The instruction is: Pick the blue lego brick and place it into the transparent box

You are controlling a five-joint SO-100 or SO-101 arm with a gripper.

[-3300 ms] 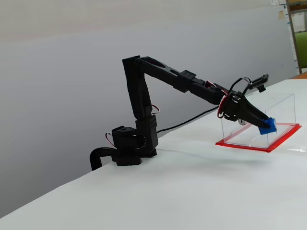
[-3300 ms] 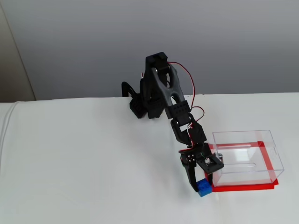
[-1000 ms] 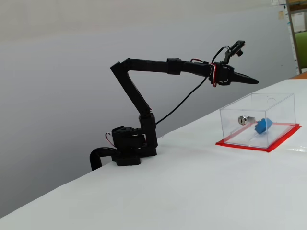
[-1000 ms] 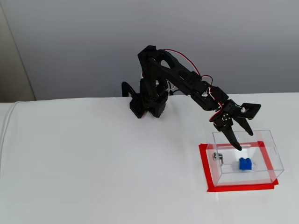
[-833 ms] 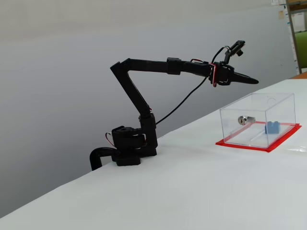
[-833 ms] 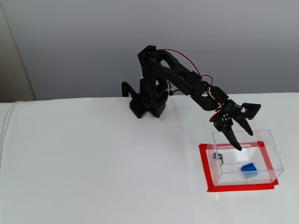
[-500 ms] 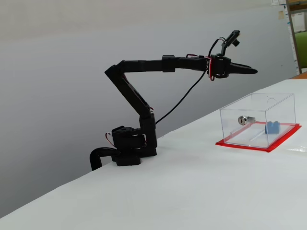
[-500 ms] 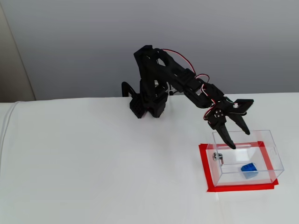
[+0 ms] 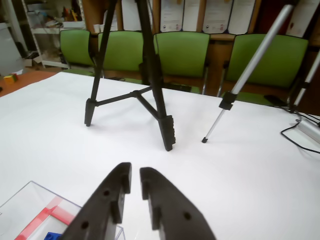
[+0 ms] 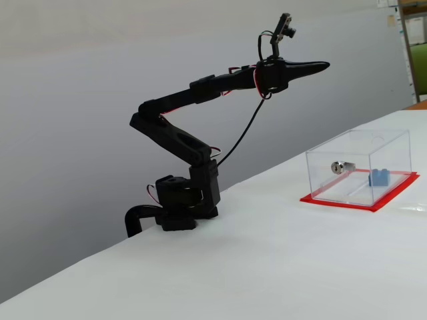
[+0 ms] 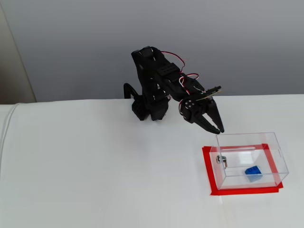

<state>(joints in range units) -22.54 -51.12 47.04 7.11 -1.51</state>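
In a fixed view the arm [image 10: 173, 137] rose from the left-centre of the frame and the empty tool [image 10: 323, 65] hung high in the upper middle, its jaws nearly together with a thin gap (the wrist view shows it plainly). At the right, the blue lego brick [image 10: 379, 177] lay inside the transparent box [image 10: 357, 167] on the white bench [image 10: 267, 267], beside a silver cylinder [image 10: 341, 167].

We note a bright blue lego brick [image 11: 252, 173] inside the transparent box [image 11: 247, 142], which has a red base. The arm [image 11: 156, 85] is black, the worktop [image 11: 95, 166] plain white.
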